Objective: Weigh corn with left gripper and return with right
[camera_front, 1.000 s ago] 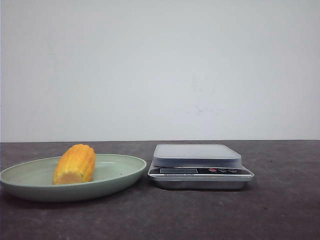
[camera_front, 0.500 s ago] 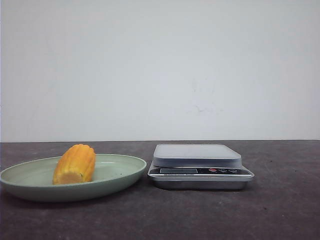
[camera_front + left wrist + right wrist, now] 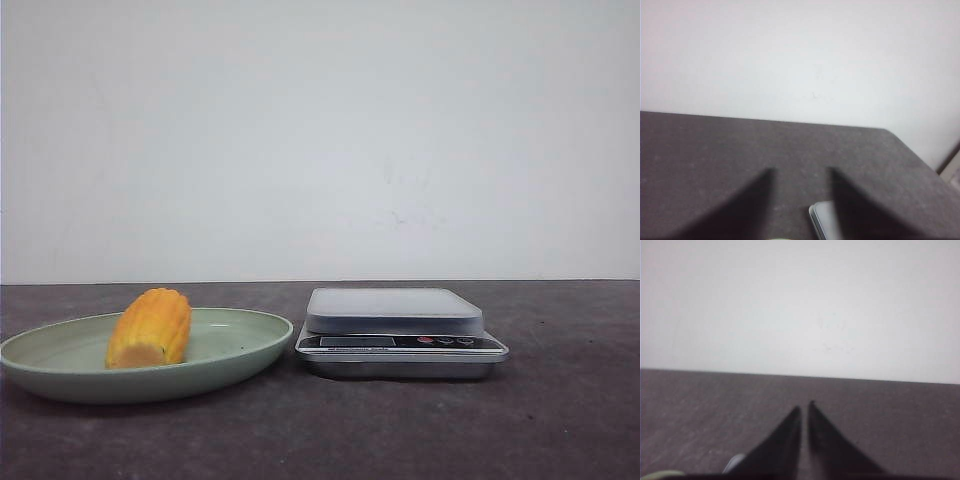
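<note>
The corn (image 3: 150,328), a stubby yellow-orange cob with its flat cut end toward me, lies on the pale green plate (image 3: 235,350) at the left of the table. A grey kitchen scale (image 3: 398,330) stands just right of the plate, its platform bare. Neither gripper shows in the front view. In the left wrist view my left gripper (image 3: 801,172) is open and empty above the dark table, with a corner of the scale (image 3: 824,217) beside one finger. In the right wrist view my right gripper (image 3: 804,406) is shut and empty.
The table (image 3: 560,420) is dark grey and ends at a white wall behind. The scale's display and buttons (image 3: 445,341) face the front. A bit of the plate's rim (image 3: 660,473) and the scale's corner (image 3: 734,461) show in the right wrist view.
</note>
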Controlling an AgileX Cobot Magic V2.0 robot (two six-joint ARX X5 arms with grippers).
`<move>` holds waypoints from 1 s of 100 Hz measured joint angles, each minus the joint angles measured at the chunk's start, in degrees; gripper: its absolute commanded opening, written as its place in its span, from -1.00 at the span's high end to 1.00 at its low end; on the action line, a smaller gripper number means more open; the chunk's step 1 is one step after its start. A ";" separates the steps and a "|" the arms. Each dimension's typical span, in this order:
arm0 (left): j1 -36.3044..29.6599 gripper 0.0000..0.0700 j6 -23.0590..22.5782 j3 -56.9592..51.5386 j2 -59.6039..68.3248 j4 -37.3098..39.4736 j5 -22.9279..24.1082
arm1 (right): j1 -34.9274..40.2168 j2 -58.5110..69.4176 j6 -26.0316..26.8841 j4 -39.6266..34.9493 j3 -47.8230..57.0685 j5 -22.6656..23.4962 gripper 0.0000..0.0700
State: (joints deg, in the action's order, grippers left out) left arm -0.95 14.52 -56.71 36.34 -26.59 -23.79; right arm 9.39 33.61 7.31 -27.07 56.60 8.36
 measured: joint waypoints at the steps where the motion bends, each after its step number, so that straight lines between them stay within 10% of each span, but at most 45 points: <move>1: -0.04 -1.00 -0.02 0.00 0.04 -0.20 -0.09 | 0.00 0.04 0.00 -0.07 0.00 0.33 -0.68; 69: -7.80 -1.00 1.97 0.00 20.85 -12.15 0.35 | 0.00 0.22 0.15 -10.91 -0.02 7.04 -0.80; 83: -12.35 -0.55 4.94 0.00 31.85 -11.80 0.42 | 0.02 0.22 0.00 -12.63 -0.02 6.75 -0.80; 100: -16.22 -0.47 6.03 0.00 45.46 -10.19 0.59 | 0.02 0.22 0.00 -14.12 -0.02 6.64 -0.80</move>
State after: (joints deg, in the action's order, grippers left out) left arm -17.17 20.56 -56.71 81.80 -36.77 -23.20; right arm 9.41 33.82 7.31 -41.19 56.58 15.00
